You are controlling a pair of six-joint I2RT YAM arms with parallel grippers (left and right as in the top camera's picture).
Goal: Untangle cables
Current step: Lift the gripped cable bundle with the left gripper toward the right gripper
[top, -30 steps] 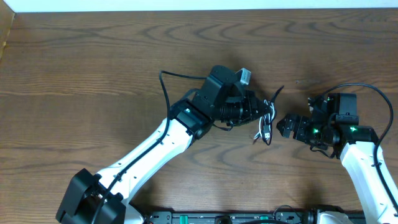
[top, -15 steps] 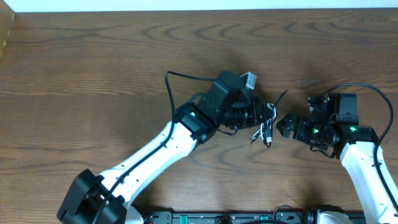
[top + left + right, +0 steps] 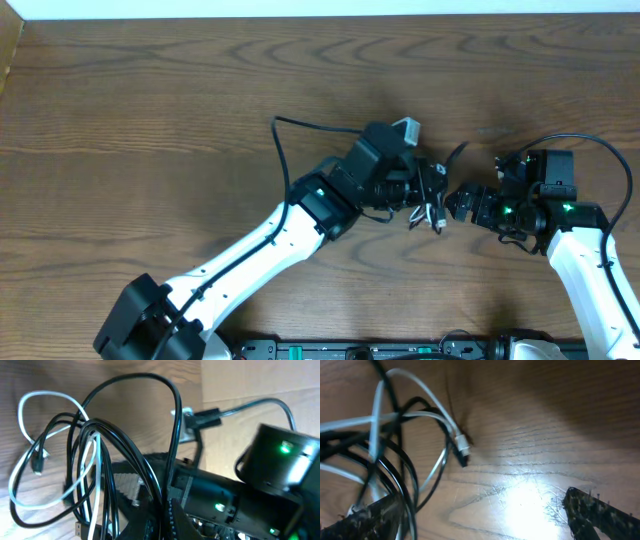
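Note:
The cables (image 3: 434,206) are a small knot of black and white cords hanging at the tip of my left gripper (image 3: 421,192), which is shut on the black strands. In the left wrist view the cables (image 3: 95,450) spread in loops to the left of the shut left gripper (image 3: 165,522). My right gripper (image 3: 459,203) stands open just right of the bundle, facing it. The right wrist view shows the cables (image 3: 395,460) crossing its left fingertip (image 3: 365,520), with a white plug (image 3: 464,450) dangling above the table; nothing lies between the right gripper (image 3: 482,520) fingers.
The brown wooden table (image 3: 150,100) runs to a pale back edge. The left arm's thick black wire (image 3: 285,135) arcs behind its wrist. The right arm's wire (image 3: 600,145) loops at the far right. A black rail (image 3: 400,350) lines the front edge.
My left arm has carried the cable bundle to the right, closing the gap to the right gripper. The right arm has stayed put, jaws wide.

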